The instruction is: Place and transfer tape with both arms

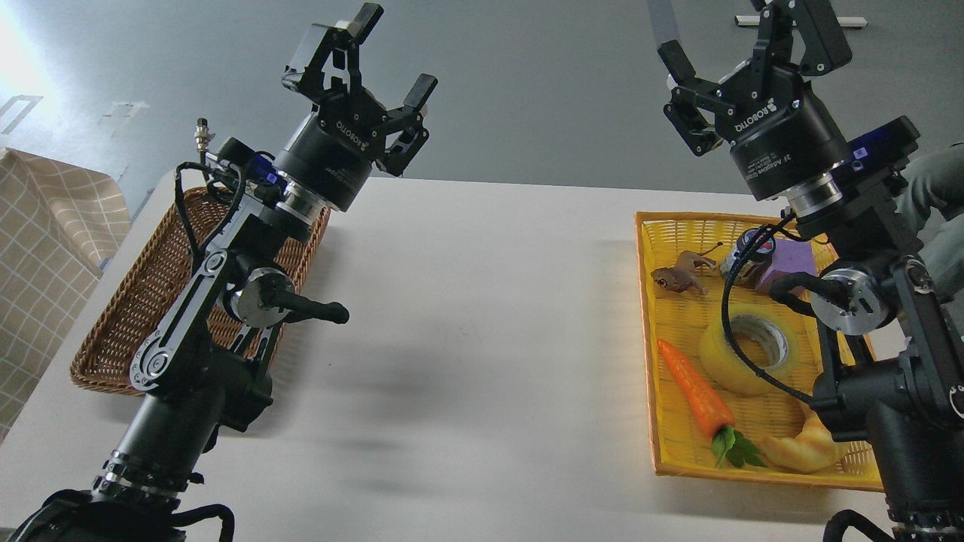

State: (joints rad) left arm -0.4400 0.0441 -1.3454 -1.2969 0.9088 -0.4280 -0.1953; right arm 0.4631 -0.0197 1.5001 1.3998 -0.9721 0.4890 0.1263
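White ROBOTIQ lettering marks the left claw [386, 53] and right claw [742, 41], both spread wide and empty.

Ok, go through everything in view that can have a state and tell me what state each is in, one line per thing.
Left claw: open, raised, empty.
Right claw: open, raised, empty.
Tape: in the yellow basket, tilted, not gripped.
Carrot: lying in the yellow basket beside the tape.
Croissant toy: lying at the basket's near edge.
Wicker basket: on the table's left, nothing visible inside, partly hidden by the left arm.
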